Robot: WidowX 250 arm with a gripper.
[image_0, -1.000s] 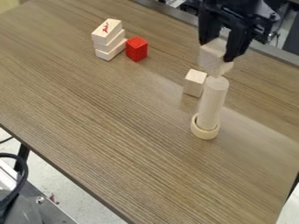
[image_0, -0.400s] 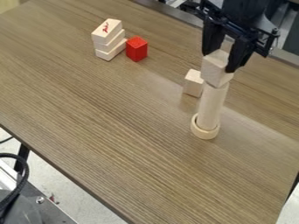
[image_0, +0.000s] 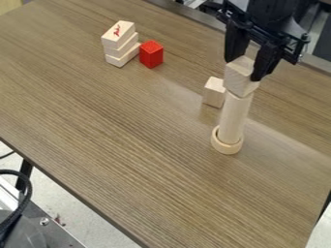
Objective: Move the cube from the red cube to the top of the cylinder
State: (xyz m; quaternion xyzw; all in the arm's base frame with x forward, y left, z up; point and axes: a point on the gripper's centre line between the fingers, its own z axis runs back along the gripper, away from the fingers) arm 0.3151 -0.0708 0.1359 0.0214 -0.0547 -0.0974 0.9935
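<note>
This looked like a robotics lab.
A black robot arm (image_0: 275, 14) hung over a wood-grain table (image_0: 129, 121); a metal rail (image_0: 194, 15) ran behind, and a black cable (image_0: 28, 190) curved near a bolted metal plate (image_0: 55, 236).

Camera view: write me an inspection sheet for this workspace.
Surface: wood-grain table, no damage seen
Job's things: pale cube atop upright cylinder, its foot in a ring; red cube on table
Clutter: three stacked blocks beside red cube; spare pale block near cylinder
Tool: closed on pale cube
Cables: black cable beyond the table, lower left
Surroundings: pale floor
</note>
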